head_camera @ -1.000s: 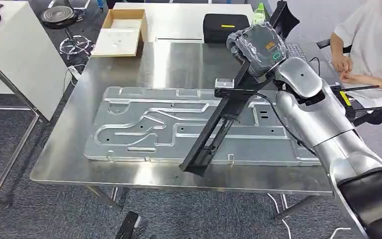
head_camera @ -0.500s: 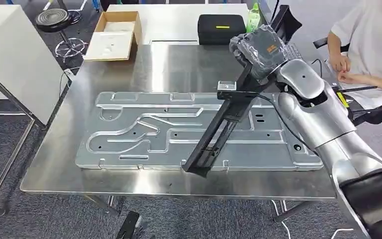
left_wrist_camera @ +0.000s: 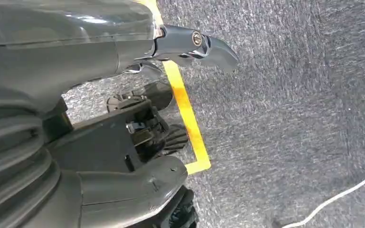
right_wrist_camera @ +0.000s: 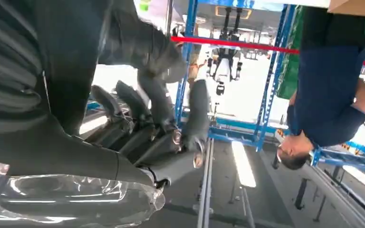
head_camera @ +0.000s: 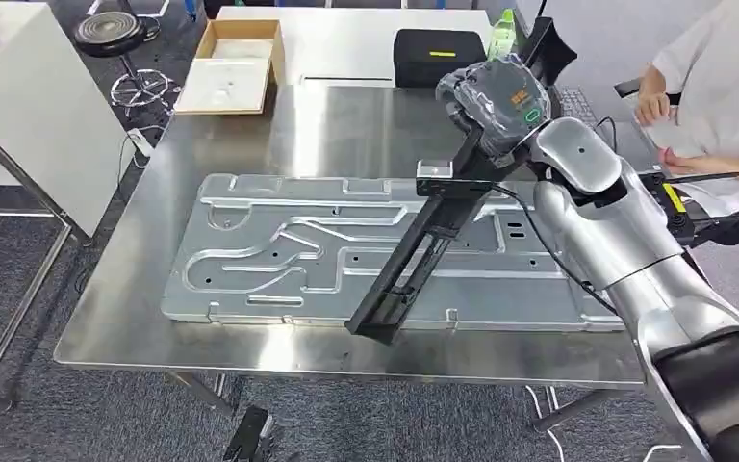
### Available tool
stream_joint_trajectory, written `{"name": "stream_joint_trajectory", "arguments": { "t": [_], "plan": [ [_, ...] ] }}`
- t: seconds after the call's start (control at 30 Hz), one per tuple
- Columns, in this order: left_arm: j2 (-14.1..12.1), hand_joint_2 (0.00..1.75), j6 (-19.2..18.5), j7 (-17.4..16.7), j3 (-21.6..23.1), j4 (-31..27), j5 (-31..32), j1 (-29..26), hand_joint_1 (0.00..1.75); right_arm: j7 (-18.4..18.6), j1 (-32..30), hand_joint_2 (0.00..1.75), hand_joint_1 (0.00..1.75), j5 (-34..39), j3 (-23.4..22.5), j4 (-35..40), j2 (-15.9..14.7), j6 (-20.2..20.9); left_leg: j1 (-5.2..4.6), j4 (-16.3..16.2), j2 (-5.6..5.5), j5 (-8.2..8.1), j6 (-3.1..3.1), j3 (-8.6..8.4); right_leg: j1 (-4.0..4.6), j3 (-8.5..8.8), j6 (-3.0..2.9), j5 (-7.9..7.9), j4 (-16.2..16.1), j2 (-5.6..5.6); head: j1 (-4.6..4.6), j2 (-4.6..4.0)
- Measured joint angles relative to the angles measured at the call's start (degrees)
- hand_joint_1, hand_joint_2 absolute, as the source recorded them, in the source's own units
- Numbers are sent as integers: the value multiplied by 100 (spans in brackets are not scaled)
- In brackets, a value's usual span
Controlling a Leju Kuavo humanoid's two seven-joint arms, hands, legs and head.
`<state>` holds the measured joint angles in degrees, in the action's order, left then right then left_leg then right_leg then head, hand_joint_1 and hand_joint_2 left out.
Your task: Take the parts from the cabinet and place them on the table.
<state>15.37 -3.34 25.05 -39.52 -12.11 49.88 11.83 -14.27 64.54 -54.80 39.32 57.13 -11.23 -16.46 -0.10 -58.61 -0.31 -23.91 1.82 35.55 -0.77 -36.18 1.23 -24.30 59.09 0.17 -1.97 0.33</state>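
Head view: right robot hand [head_camera: 494, 96] grips a long black rail part [head_camera: 421, 248], angled over the stamped metal panel [head_camera: 279, 250] lying on the bench [head_camera: 346, 125]; the rail is not yet set down. Left wrist view: left robot hand [left_wrist_camera: 142, 128] hangs over carpet, fingers curled, holding nothing. Right wrist view: fingers [right_wrist_camera: 142, 118] curled around the rail.

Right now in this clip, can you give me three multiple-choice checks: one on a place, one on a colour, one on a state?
1. Where does the rail's lower end sit?
A over the plate, near the table's front edge
B on the floor
C in the box

2. What colour is the case?
A white
B black
C blue

3. What is the right hand doing?
A hanging open
B gripping the rail
C pressing the plate

Answers:
1 A, the rail slants down across the plate.
2 B, the case is black.
3 B, the right hand grips the rail's upper part.
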Motion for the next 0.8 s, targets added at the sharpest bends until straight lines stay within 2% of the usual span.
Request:
{"name": "stream_joint_trajectory", "arguments": {
  "t": [0.1, 0.13, 0.17, 0.2, 0.23, 0.27, 0.3, 0.33, 0.37, 0.4, 0.43, 0.47, 0.5, 0.6, 0.63, 0.67, 0.7, 0.77, 0.8],
  "plan": [
    [2, 175, -24, 0, 0, 0, 0, 0, 0, -35, -4, 175, 0, 0, 4, -18, 0, 9, 8, 21, 1, 0, -68, -9, 11, -7, -68, -1, 2, -2, -4, 0],
    [-2, 175, -39, 0, 0, 0, -26, 0, 0, -39, 0, 175, 0, 2, 4, -17, 0, 9, 15, -18, 6, -48, -105, 27, -45, 21, -116, 29, -44, -16, -4, 0],
    [-2, 0, -57, 7, 0, 0, -52, -3, 0, -37, 3, 175, 0, 4, 4, -17, 0, 7, 23, -167, 9, -169, -148, 65, -46, 34, -138, 31, -60, -16, 0, 0],
    [-2, 0, -70, 9, 0, 0, -53, -2, 0, -41, 12, 175, 0, 4, 7, -17, 0, 9, 33, -499, 8, -375, -183, 204, -50, 32, -176, 29, -60, -19, 0, 0],
    [-2, 0, -72, 11, -2, 0, -57, -1, 0, -44, 10, 175, 0, 4, 11, -17, 2, 9, 51, -1003, 9, -617, -211, 436, -47, 31, -179, 29, -56, -18, 2, 0],
    [-2, 0, -74, 11, -7, 0, -59, -5, 0, -48, 6, 175, 0, 4, 20, -24, 2, 9, 61, -1447, 9, -789, -230, 648, -47, 28, -185, 25, -53, -18, 0, 0],
    [-2, 0, -79, 11, -9, 0, -63, -13, 0, -50, 1, 175, 0, 4, 26, -33, 2, 9, 70, -1754, 9, -859, -244, 801, -48, 25, -185, 23, -49, -18, 2, 0],
    [-2, 0, -79, 11, -9, 0, -63, -21, 0, -52, -11, 175, 0, 4, 35, -37, 2, 9, 79, -1785, 10, -786, -249, 832, -50, 30, -185, 17, -47, -17, 2, 0],
    [-4, 0, -79, 11, -9, 0, -63, -23, 0, -57, -15, 175, 0, 4, 42, -39, 2, 9, 83, -1514, 11, -576, -247, 719, -53, 36, -178, 12, -45, -15, 2, 0],
    [-4, 175, -79, 11, -9, 0, -63, -21, 0, -57, -12, 175, 0, 4, 44, -39, 2, 9, 84, -1078, 11, -331, -238, 504, -56, 44, -166, 4, -41, -14, 2, 0],
    [-4, 175, -79, 13, -9, 0, -63, -17, 0, -57, -4, 175, 0, 4, 44, -39, 2, 9, 86, -521, 13, -74, -219, 237, -59, 57, -148, -8, -34, -13, 2, 0],
    [-5, 175, -79, 13, -9, 0, -63, -16, 0, -57, -1, 175, 0, 4, 44, -39, 2, 7, 85, -110, 15, 21, -188, 58, -56, 62, -123, -24, -31, -14, 2, 0],
    [-4, 175, -76, 15, -9, 0, -61, -10, 0, -55, 6, 175, 0, 4, 44, -39, 0, 7, 58, 7, 8, -42, -168, -19, -14, 45, -89, -35, -7, -5, 2, 0],
    [-4, 175, -61, 15, -11, 0, -48, -27, 0, -55, 0, 175, 0, 4, 44, -39, 0, 2, 35, -11, -1, -22, -68, -1, -29, 58, 24, -2, -61, -8, 0, 0],
    [-4, 175, -59, 17, -11, 0, -46, -26, 0, -55, -1, 175, 0, 4, 42, -37, 0, 0, 63, 65, 3, 17, -12, -39, -32, 64, 61, -23, -56, -6, 0, 0],
    [-2, 175, -52, 17, -11, 0, -44, -23, 0, -55, -4, 175, 0, 4, 42, -37, -2, -2, 73, 96, 8, 39, 22, -59, -57, 29, 77, -111, 50, -12, -4, 0],
    [-2, 175, -48, 17, -11, 0, -44, -13, 0, -54, 7, 175, 0, 4, 42, -37, -2, -2, 74, 102, 11, 44, 53, -56, -53, -101, 84, -305, 327, -15, -4, 0],
    [-2, 175, -33, 20, -11, 0, -35, -19, 0, -39, -12, 175, 0, 4, 42, -46, -7, -2, 56, 100, 9, 39, 68, -53, -50, -536, 105, -731, 1245, -12, -4, 0],
    [-2, 175, -20, 20, -11, 0, -35, -31, 0, -39, -37, 175, 0, 4, 42, -52, -7, -2, 46, 94, 8, 35, 74, -51, -50, -743, 107, -840, 1638, -12, -4, 0]
  ]
}}
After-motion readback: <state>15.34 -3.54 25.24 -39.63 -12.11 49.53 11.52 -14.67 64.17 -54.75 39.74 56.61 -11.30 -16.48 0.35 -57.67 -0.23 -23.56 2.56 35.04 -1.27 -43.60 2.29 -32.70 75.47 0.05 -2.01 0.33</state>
